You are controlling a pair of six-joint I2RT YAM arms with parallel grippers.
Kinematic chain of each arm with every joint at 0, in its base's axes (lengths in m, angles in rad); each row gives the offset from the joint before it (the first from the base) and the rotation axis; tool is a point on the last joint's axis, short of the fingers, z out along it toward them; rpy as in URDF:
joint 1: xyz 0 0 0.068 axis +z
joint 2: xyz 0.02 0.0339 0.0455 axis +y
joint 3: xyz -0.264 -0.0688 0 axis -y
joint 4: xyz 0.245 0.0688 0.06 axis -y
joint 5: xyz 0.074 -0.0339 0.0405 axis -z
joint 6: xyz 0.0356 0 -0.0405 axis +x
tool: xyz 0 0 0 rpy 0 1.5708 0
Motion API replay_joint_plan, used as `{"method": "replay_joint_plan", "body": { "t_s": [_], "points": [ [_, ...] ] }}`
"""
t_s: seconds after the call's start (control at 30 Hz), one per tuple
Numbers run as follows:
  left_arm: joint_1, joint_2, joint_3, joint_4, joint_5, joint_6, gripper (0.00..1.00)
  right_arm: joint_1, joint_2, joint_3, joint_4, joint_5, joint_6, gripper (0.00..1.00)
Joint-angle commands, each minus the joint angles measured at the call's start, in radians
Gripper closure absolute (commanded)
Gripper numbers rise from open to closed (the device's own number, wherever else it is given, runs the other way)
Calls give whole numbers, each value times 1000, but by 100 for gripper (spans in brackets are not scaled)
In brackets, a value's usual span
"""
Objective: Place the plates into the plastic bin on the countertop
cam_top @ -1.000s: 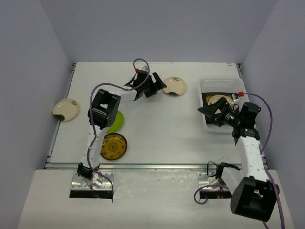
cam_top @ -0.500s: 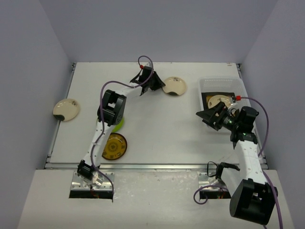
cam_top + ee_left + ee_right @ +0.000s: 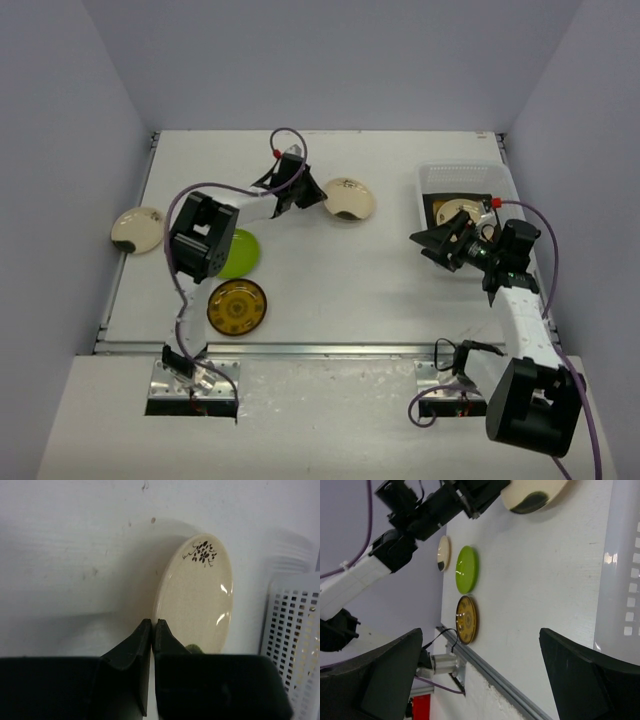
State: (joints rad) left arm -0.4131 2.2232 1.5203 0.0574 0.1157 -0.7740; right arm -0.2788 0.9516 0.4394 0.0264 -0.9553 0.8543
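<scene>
Plate: round cream dish with brown leaves (image 3: 348, 198), upper middle, left of whitish plastic bin (image 3: 428, 178); long way up-down in wrist view.
Left gripper (image 3: 152, 623): jaws pinch its rim.
Right gripper (image 3: 428, 246): jaws wide, empty.
Change: dish slid down-left.

1 bin (image 3: 458, 177), outside it 2 cream plates (image 3: 348, 198), 1 lime plate (image 3: 240, 253), 1 amber plate (image 3: 237, 306)

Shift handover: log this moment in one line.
left claw: shut at rim of round cream plate | right claw: open by translucent plastic bin
</scene>
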Motion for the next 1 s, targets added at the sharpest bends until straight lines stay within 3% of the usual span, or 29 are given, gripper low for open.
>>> {"method": "replay_joint_plan", "body": {
  "t_s": [0.0, 0.13, 0.3, 0.47, 0.63, 0.8, 0.83, 0.9, 0.97],
  "points": [
    [-23, -328, -230, 110, -25, 54, 100, 18, 76, 62, 128, -32, 42, 1],
    [-60, -511, -393, 129, 36, 60, 100, 96, 192, 131, 136, -8, 23, 1],
    [-116, -623, -452, 90, 68, 79, 100, 197, 241, 230, 44, 114, -74, 2],
    [-180, -676, -501, 87, 93, 71, 100, 242, 275, 259, 53, 150, -81, 21],
    [-213, -696, -520, 122, 143, 48, 100, 273, 314, 253, 37, 167, -101, 64],
    [-214, -725, -529, 123, 140, 47, 100, 302, 295, 245, -4, 201, -135, 77],
    [-214, -732, -529, 119, 137, 50, 100, 302, 289, 249, -27, 210, -148, 72],
    [-214, -744, -527, 110, 120, 55, 100, 302, 271, 266, -78, 236, -172, 47],
    [-214, -754, -523, 84, 95, 70, 100, 302, 246, 280, -109, 273, -207, 30]
  ]
}}
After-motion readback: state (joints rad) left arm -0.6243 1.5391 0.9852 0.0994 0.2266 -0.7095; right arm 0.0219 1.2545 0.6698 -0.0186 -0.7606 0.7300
